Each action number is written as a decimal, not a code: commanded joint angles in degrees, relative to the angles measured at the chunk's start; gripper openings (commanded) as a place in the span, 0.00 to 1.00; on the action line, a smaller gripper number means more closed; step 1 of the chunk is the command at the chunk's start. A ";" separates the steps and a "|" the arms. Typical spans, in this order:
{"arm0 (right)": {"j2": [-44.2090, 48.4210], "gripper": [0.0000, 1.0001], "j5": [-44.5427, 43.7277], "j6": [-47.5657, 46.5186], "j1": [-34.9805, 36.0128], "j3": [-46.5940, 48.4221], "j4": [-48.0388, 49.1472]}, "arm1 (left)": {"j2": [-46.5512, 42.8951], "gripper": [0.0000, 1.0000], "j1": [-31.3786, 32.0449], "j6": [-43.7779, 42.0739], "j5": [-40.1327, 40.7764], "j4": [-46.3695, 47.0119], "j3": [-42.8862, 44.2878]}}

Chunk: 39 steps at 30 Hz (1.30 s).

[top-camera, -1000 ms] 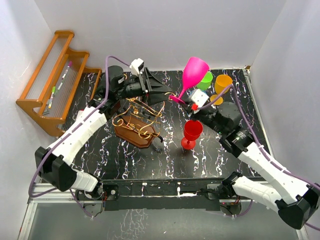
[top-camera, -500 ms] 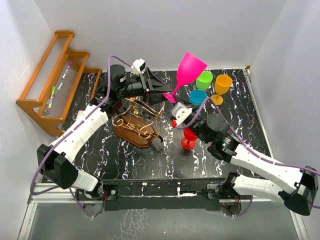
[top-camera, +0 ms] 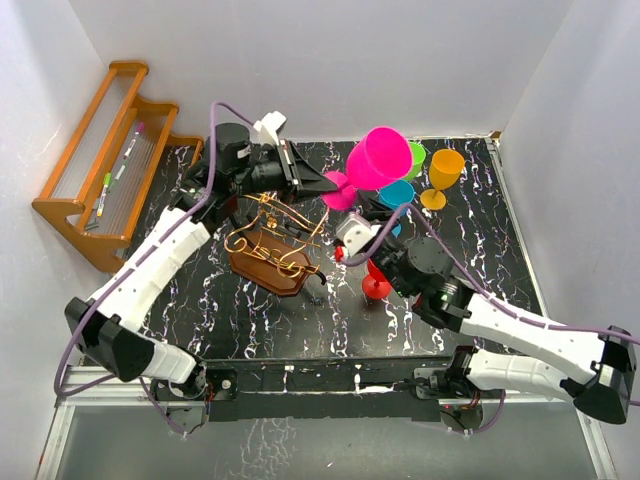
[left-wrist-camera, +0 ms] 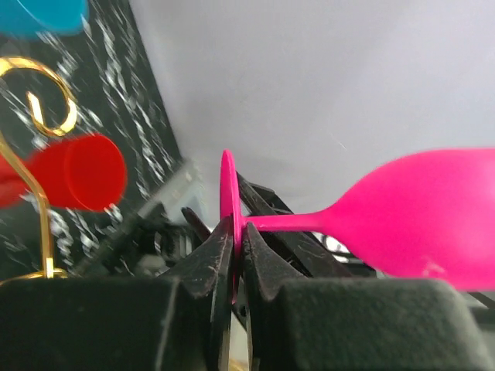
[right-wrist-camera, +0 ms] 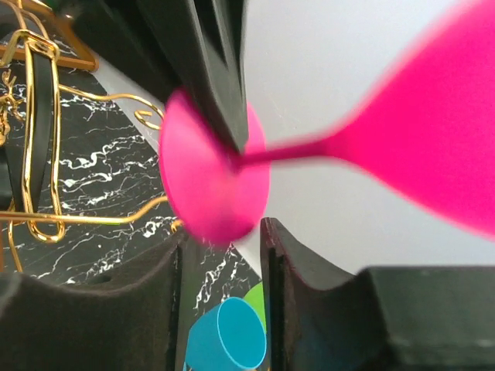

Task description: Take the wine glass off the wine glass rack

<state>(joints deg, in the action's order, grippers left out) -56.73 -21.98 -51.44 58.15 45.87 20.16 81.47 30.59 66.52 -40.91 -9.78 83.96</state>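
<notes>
My left fingers (left-wrist-camera: 207,267) pinch the foot of the pink glass (left-wrist-camera: 418,220). It is held sideways in the air just beyond the rack (top-camera: 270,250), clear of its wire. My right fingers (right-wrist-camera: 305,267) are spread beneath the foot; contact unclear.

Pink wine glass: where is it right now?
Top external view: the pink wine glass is aloft right of centre, its foot pinched in the left end effector, up and right of the wine glass rack, overlapping the green glass.
</notes>
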 commanded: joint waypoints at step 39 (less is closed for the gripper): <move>-5.85 0.56 72.01 80.49 -38.64 31.59 -22.75 | -27.00 0.00 -0.58 -42.57 35.78 -11.63 -3.72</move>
<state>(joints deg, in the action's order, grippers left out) -62.98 47.31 27.03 19.49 75.99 -8.29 53.98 30.11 24.47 -2.39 -23.62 79.61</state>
